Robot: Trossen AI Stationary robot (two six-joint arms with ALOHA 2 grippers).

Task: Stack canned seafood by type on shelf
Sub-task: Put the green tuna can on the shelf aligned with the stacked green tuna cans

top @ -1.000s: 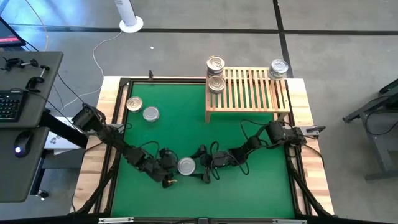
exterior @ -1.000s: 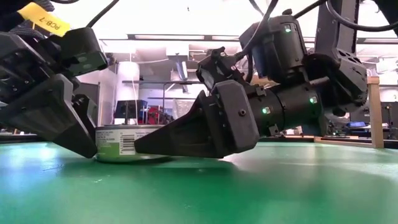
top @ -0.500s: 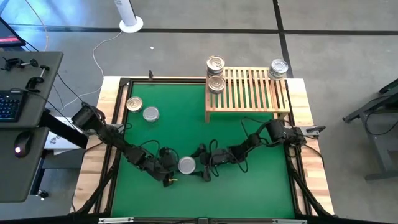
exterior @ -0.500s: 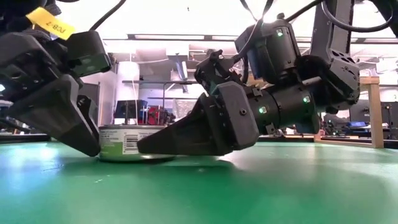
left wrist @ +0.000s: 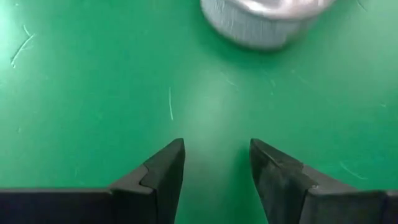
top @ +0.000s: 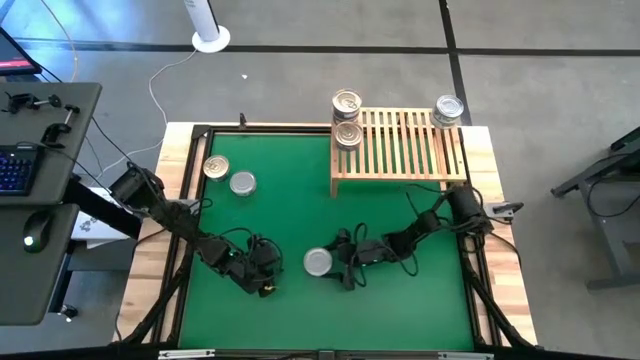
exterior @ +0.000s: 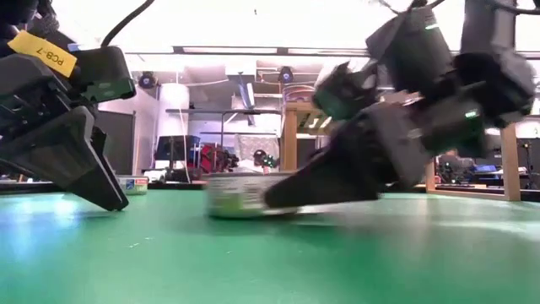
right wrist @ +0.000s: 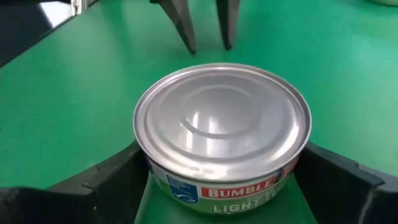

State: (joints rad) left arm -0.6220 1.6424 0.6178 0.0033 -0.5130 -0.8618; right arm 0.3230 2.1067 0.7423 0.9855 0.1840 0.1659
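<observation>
A silver-lidded tin (top: pixel 318 262) with a red label band stands upright near the table's front middle, and my right gripper (top: pixel 336 265) is shut on it from the right. My left gripper (top: pixel 268 284) stands open on the green mat a short way left of the tin. Its fingers (left wrist: pixel 163 171) have nothing between them, and the tin (left wrist: pixel 264 22) is ahead of them. The slatted wooden shelf (top: pixel 405 150) is at the far right. It carries two tins at its left end (top: pixel 347 103) (top: pixel 348 133) and one at its far right corner (top: pixel 449 110). My right gripper pinches the tin's side wall (right wrist: pixel 155 180) between its two fingers (right wrist: pixel 106 183), one on each opposite side. The fingers come nearly level, slanting a little down, from the table's right. The tin sits upright with its lid up; its base is on the mat.
Two more tins, a gold-toned one (top: pixel 216 167) and a silver one (top: pixel 242 183), stand on the mat at the far left. Cables loop around both arms. The pale wooden frame (top: pixel 480 200) borders the mat, and a desk with a keyboard is left of the table.
My right gripper has drawn back toward the table's right edge, taking the tin with it. The tin, which stood against my left gripper's fingers, is now clear of them. My left gripper has stayed about where it was.
</observation>
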